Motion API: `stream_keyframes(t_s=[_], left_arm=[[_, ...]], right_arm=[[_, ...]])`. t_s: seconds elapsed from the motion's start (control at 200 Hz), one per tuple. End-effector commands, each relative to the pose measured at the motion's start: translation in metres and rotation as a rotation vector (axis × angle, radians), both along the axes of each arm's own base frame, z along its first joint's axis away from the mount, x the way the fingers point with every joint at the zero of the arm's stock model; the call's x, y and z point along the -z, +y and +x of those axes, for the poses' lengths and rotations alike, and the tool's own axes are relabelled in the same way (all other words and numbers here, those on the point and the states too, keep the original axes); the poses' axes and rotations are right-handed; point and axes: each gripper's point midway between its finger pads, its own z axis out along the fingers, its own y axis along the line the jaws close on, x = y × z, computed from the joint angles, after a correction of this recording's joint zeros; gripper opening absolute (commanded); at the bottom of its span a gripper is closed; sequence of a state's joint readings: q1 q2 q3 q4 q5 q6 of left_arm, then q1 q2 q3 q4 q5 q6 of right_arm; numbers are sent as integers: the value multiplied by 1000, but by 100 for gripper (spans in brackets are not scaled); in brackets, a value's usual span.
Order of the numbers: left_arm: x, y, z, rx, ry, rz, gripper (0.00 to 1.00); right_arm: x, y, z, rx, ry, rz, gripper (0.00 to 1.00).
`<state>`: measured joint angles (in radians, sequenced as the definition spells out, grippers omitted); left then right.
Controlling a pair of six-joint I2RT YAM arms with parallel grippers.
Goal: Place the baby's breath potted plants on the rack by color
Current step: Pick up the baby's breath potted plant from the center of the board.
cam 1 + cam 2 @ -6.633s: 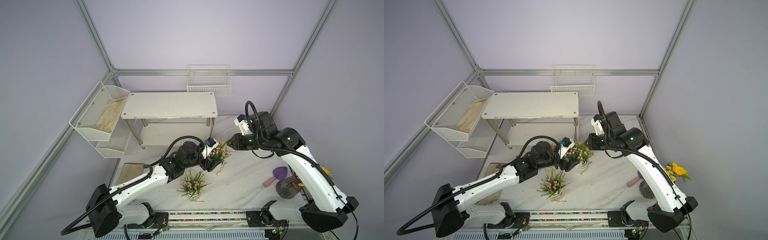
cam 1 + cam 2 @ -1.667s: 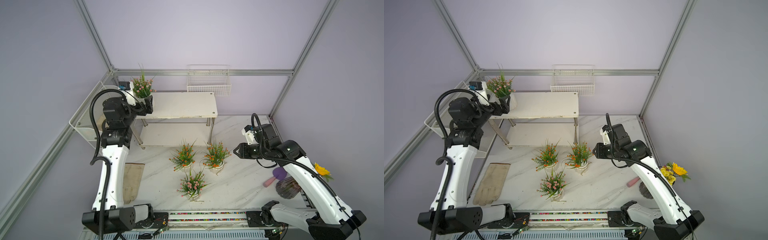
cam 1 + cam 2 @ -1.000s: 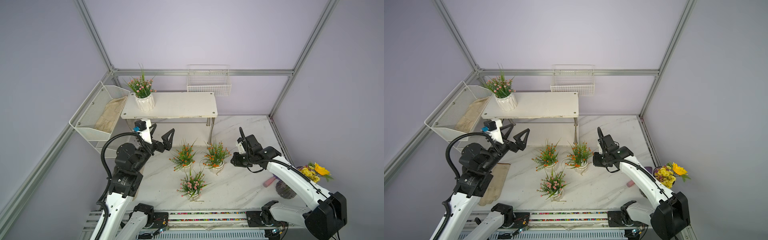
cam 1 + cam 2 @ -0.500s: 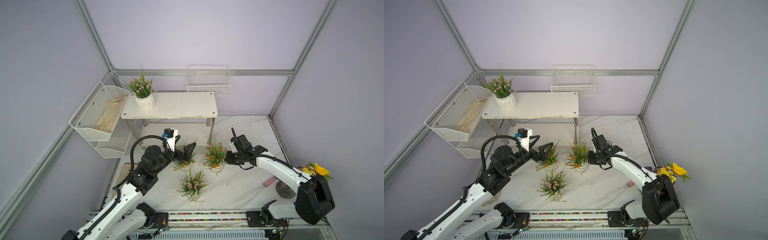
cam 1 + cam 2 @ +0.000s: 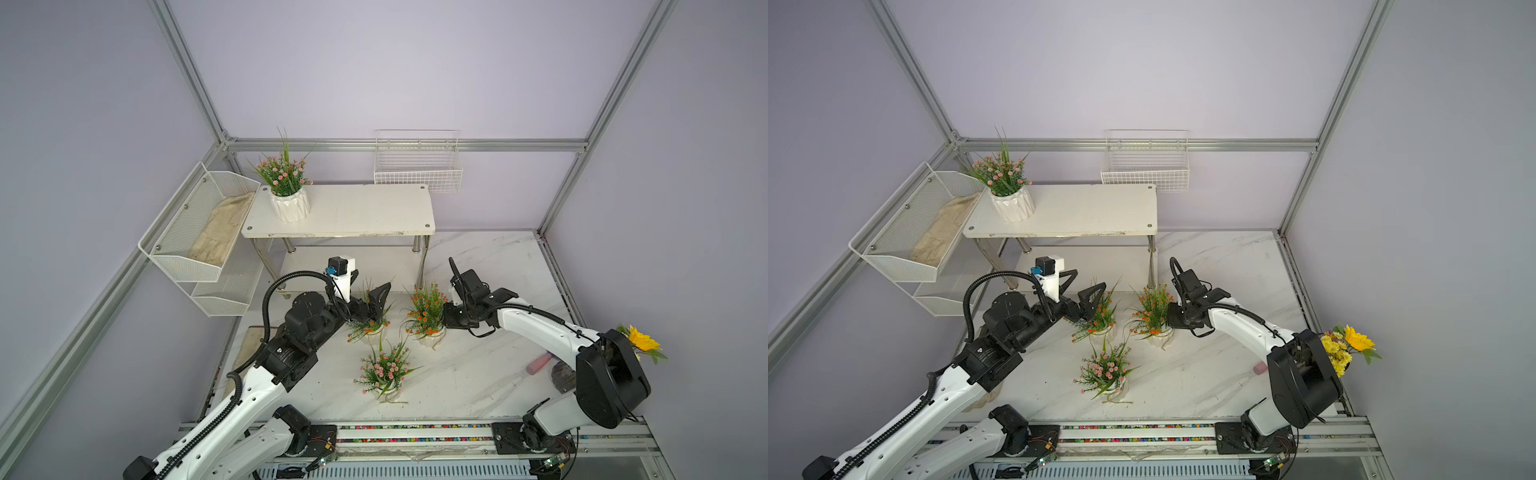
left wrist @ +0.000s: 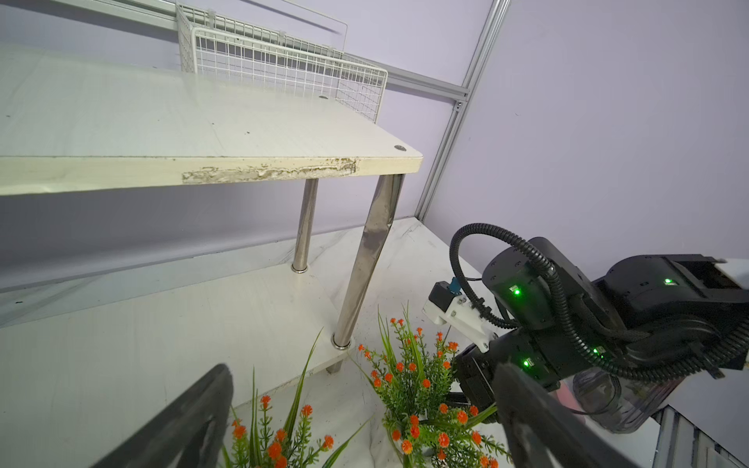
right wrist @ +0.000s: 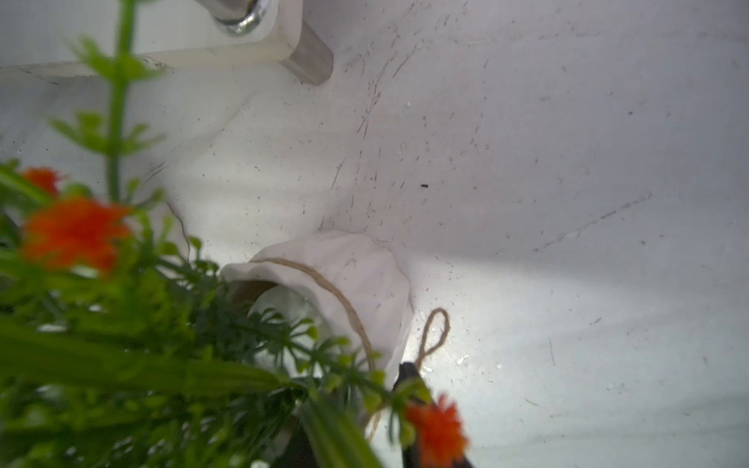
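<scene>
Atop the rack (image 5: 365, 208), near one end, an upright pink plant (image 5: 289, 195).

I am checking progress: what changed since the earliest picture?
The left gripper carried one pink plant up to the rack's top shelf, let go, and came back open above one orange plant. The right gripper advanced to the other orange plant's pot. The other pink plant stayed on the table.
</scene>
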<state>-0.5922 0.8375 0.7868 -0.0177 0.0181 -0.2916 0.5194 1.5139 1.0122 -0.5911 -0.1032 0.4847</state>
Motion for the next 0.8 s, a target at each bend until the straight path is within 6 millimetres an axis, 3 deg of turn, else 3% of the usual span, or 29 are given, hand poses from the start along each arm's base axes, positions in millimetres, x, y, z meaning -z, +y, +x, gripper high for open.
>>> stream_keyframes(t_s=[0.0, 0.315, 0.515, 0.645, 0.795], left_arm=[[9, 2, -3, -8, -11, 17, 100], [11, 1, -2, -2, -7, 26, 100], [7, -4, -5, 22, -13, 26, 100], [4, -14, -4, 56, -14, 35, 100], [1, -35, -6, 113, -26, 68, 100]], right_arm=[[-10, 6, 8, -2, -40, 3, 27], [6, 9, 8, -9, -12, -18, 25], [4, 8, 8, -17, -5, -43, 9], [-11, 8, 8, -21, -12, -38, 5], [-45, 4, 7, -47, -38, -51, 5]])
